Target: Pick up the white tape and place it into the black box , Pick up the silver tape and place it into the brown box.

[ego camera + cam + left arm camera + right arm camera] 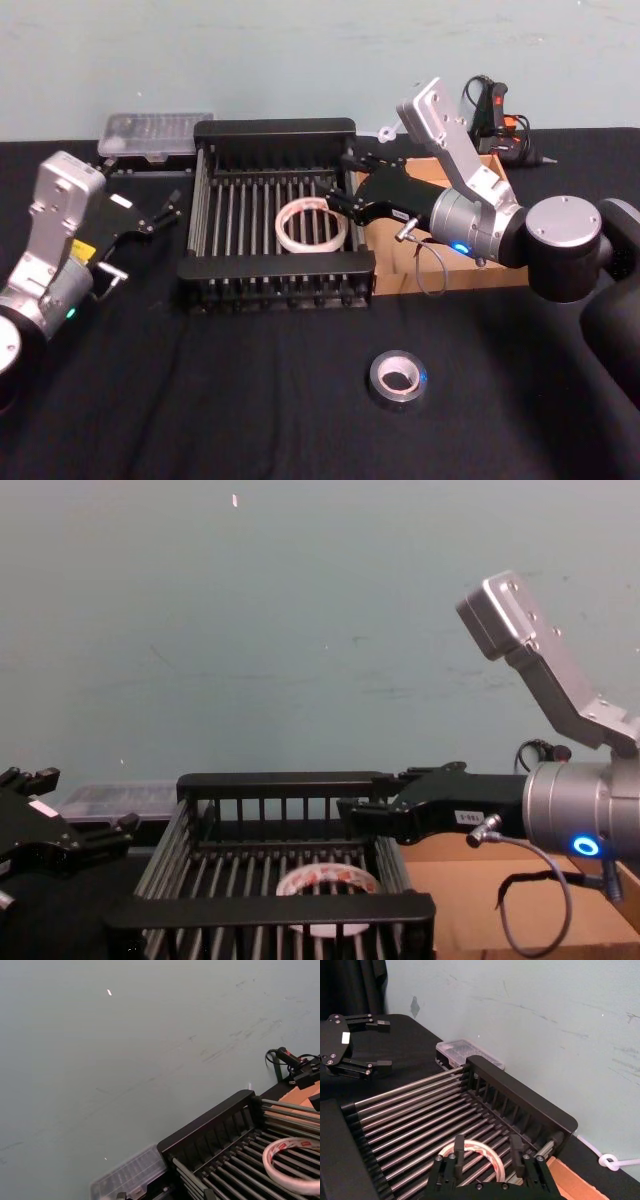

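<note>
Step in hand: the flat white roll of tape with red print (312, 226) lies on the barred floor of the black slatted plastic crate (275, 130); the first placement looks done.
Right gripper (338, 204): fingers spread and empty, poised just above the white tape near the crate's right rim.
Left gripper (168, 207): spread, idle, off the crate's left side.
Silver tape: the thick grey-silver roll (398, 377) lies flat on the black surface (200, 400) near its front edge, well apart from both boxes.
Brown box: the shallow cardboard tray (450, 275) touches the crate's right side, partly under the right arm.
Next move: lift clear of the rim, swing towards the front edge, descend on the silver roll.
Open room: bare cloth surrounds the roll.
</note>
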